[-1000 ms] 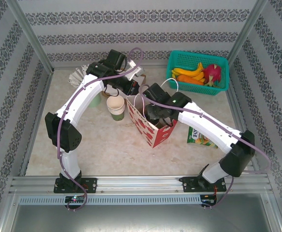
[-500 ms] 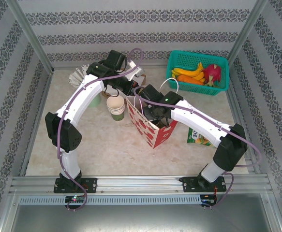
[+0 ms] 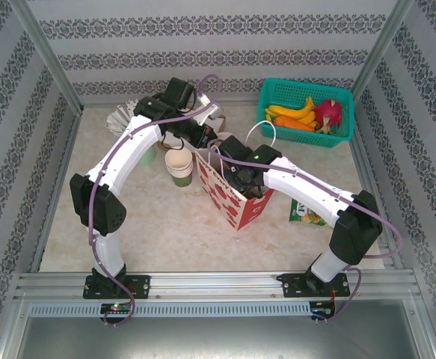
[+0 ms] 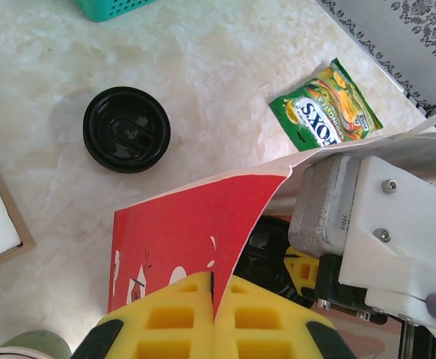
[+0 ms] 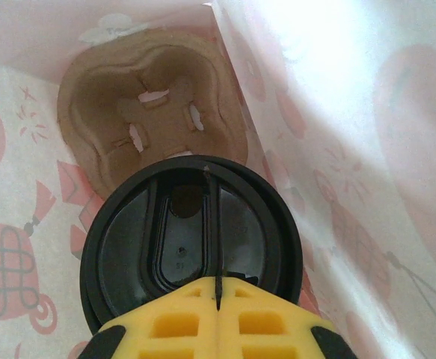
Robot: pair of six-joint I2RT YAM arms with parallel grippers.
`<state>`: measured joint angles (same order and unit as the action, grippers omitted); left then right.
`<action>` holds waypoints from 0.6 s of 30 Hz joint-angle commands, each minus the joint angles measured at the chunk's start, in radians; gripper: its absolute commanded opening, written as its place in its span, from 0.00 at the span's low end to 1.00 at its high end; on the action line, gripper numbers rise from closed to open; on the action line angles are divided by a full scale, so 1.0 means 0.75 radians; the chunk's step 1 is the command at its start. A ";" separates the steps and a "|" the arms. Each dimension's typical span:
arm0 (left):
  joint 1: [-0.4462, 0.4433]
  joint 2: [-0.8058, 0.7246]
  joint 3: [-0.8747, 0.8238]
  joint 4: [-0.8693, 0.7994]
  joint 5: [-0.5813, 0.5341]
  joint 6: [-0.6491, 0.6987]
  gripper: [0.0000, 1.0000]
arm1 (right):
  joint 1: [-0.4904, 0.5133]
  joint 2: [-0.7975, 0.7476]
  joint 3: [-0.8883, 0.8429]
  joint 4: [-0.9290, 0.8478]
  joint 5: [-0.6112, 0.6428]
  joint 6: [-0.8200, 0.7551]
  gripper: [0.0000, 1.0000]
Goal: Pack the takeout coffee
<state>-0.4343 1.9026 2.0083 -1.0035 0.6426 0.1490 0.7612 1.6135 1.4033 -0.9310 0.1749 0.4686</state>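
Observation:
Inside the red-and-white paper bag (image 3: 236,206) a takeout coffee stands under its black lid (image 5: 188,232), beside a brown cardboard carrier (image 5: 154,105). My right gripper (image 5: 218,283) is shut, its yellow tips over the lid's near rim; I cannot tell whether they touch it. My left gripper (image 4: 215,278) is shut on the bag's upper edge (image 4: 236,224), holding the mouth apart. Through that mouth the left wrist view shows the lid (image 4: 266,258) below the right wrist. Another black lid (image 4: 126,129) lies on the table behind the bag.
A stack of open paper cups (image 3: 179,166) and a pale green cup (image 3: 146,155) stand left of the bag. A teal basket of fruit (image 3: 306,111) sits at the back right. A green snack packet (image 3: 307,213) lies right of the bag.
The right gripper has shut. The right arm has shifted left and further into the bag. The left arm still holds the bag's edge.

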 commanded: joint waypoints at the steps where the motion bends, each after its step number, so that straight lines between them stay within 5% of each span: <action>1: 0.005 -0.003 -0.011 0.030 0.003 -0.004 0.00 | -0.009 0.008 -0.022 -0.043 0.007 0.014 0.01; 18: 0.006 0.005 -0.002 0.027 0.004 -0.007 0.00 | -0.010 0.016 -0.020 -0.041 0.006 0.007 0.01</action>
<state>-0.4343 1.9026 2.0083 -1.0035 0.6426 0.1490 0.7612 1.6135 1.4006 -0.9310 0.1753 0.4686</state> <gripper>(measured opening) 0.051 0.064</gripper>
